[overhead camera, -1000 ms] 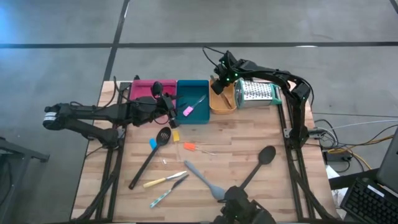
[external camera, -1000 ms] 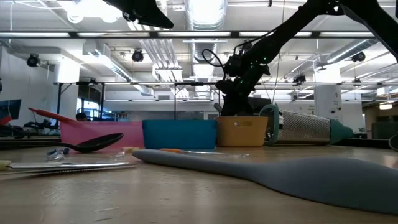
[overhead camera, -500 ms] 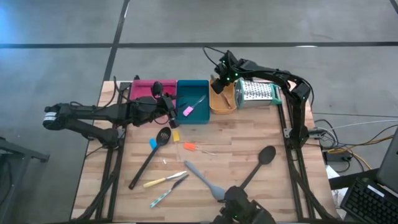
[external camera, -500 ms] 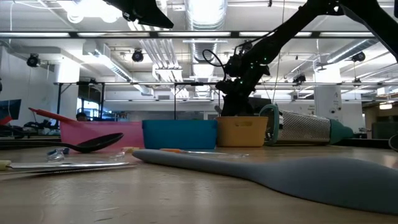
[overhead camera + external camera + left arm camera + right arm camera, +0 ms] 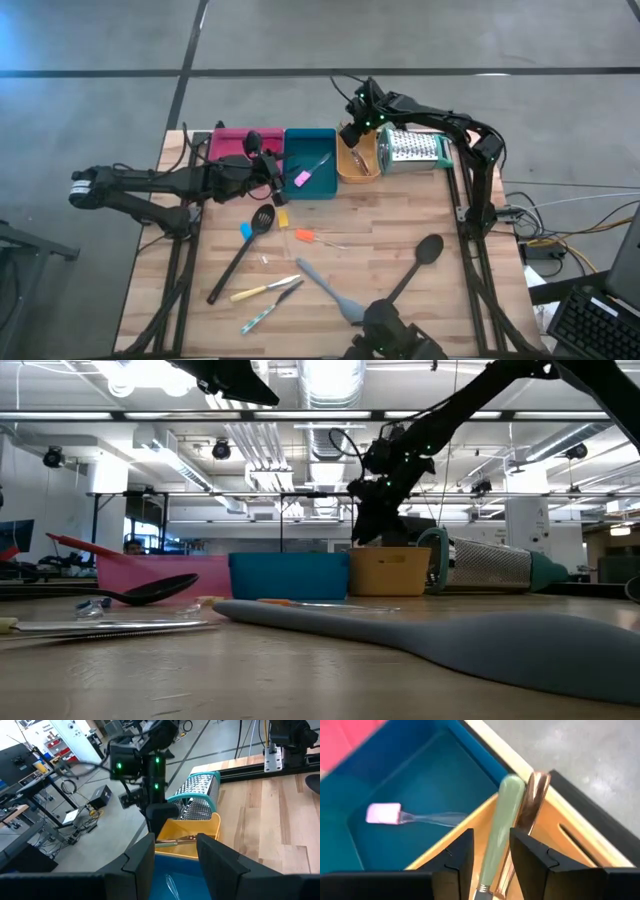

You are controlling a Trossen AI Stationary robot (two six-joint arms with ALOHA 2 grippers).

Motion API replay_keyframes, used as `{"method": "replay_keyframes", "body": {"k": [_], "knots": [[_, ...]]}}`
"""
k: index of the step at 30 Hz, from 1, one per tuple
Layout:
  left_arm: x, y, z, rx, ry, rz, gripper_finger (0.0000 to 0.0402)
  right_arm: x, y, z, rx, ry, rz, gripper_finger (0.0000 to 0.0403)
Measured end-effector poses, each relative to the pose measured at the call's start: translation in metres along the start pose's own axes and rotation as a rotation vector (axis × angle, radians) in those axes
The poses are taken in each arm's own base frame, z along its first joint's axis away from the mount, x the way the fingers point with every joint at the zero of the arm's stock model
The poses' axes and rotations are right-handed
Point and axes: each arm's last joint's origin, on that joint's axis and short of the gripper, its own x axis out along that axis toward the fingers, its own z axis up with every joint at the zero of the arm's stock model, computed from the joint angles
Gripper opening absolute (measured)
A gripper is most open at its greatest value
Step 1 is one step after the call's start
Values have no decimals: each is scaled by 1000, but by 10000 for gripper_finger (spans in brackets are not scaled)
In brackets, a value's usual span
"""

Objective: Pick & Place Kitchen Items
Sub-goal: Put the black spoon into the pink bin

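Observation:
My right gripper [image 5: 351, 133] [image 5: 491, 837] hangs open above the orange tray [image 5: 342, 170]. A tool with a pale green handle [image 5: 501, 810] and a copper-coloured tool lie slanting in that tray, their ends leaning at the tray's rim. My fingers stand on either side of the handle, and no touch shows. My left gripper [image 5: 274, 170] [image 5: 175, 845] is open and empty over the left edge of the teal tray [image 5: 310, 140]. A pink-headed tool [image 5: 302, 177] lies in the teal tray. Loose utensils lie on the table in front of the trays.
A metal grater [image 5: 412, 150] lies right of the orange tray, and a pink tray [image 5: 228, 143] stands left of the teal one. On the table lie a black slotted spoon [image 5: 240, 255], a black spoon [image 5: 416, 262], a grey spatula [image 5: 326, 291], and small yellow, blue and orange-headed tools [image 5: 262, 291].
My right gripper has gone up a little from the orange tray; the green-handled tool stays in the tray.

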Motion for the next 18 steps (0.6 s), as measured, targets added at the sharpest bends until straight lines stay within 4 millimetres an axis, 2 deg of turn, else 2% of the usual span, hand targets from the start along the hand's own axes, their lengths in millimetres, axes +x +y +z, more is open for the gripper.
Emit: {"method": "replay_keyframes", "body": {"k": [7,13,18], "knots": [[0,0,0,-4,0,0,151,-31,26,6,-43,-45,26,128],[0,0,0,-7,0,0,151,-46,68,-3,-100,17,77,105],[-1,0,0,-17,-2,0,151,-55,111,-15,-158,58,139,79]]}}
